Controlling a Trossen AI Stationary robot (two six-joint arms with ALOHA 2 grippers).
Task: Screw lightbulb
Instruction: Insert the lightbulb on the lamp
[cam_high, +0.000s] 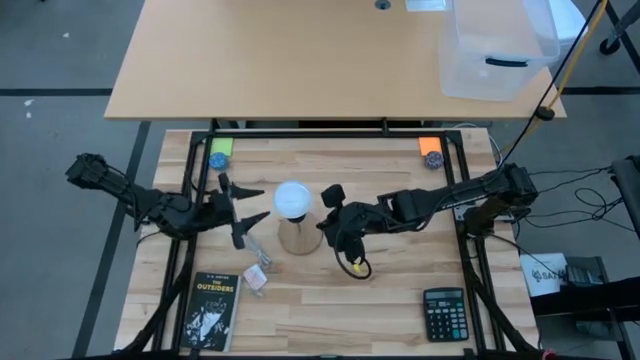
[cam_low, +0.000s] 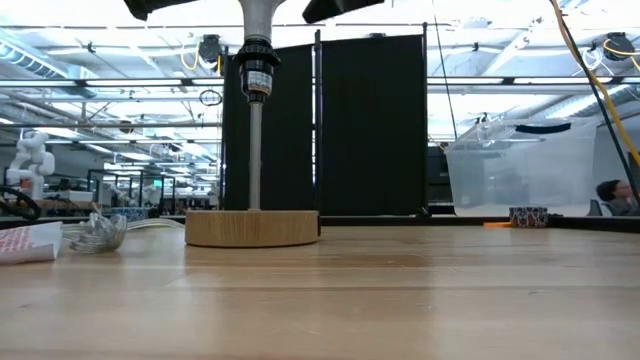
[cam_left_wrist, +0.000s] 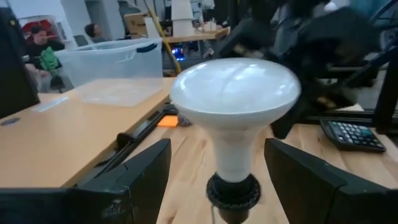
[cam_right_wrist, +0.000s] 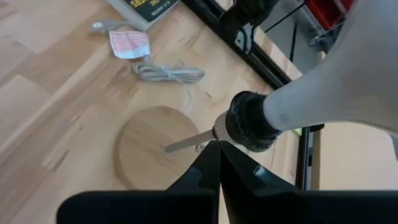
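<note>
Wooden table (cam_high: 390, 300) with a black frame, seen from above, both dark arms reaching in from its left and right edges toward the middle.

Larger tan table (cam_high: 300, 60) beyond the far edge, carrying a clear plastic bin (cam_high: 495, 50) near its right end.

Left gripper (cam_high: 243, 208) just left of the table's centre, fingers (cam_left_wrist: 134, 171) spread wide apart, gripping nothing; in the left wrist view one dark finger on each side of the bulb's neck, neither touching it.

Right gripper (cam_high: 333, 215) just right of the centre, close beside the lamp; in the right wrist view its two fingers (cam_right_wrist: 208, 168) pressed together, closed on nothing, tips near the black socket (cam_right_wrist: 249, 121).

Lamp stand at the table's centre: round wooden base (cam_low: 252, 227) flat on the table, thin metal rod (cam_low: 256, 150) rising upright to the black socket.

Lightbulb (cam_high: 292, 199) seated upright in that socket on top of the stand, white dome upward, pale neck narrowing down into the socket, between the two grippers.

Black book (cam_high: 208, 310) lying flat near the front left corner.

Black calculator (cam_high: 445, 303) near the front right corner.

Coiled pale cable (cam_right_wrist: 168, 71) with a small white and red tag (cam_right_wrist: 129, 43) on the table between the book and the wooden base.

Green sticky note (cam_high: 221, 146) at the far left corner and orange sticky note (cam_high: 430, 145) at the far right corner, each with a small round dark object (cam_high: 218, 159) just beside it.
</note>
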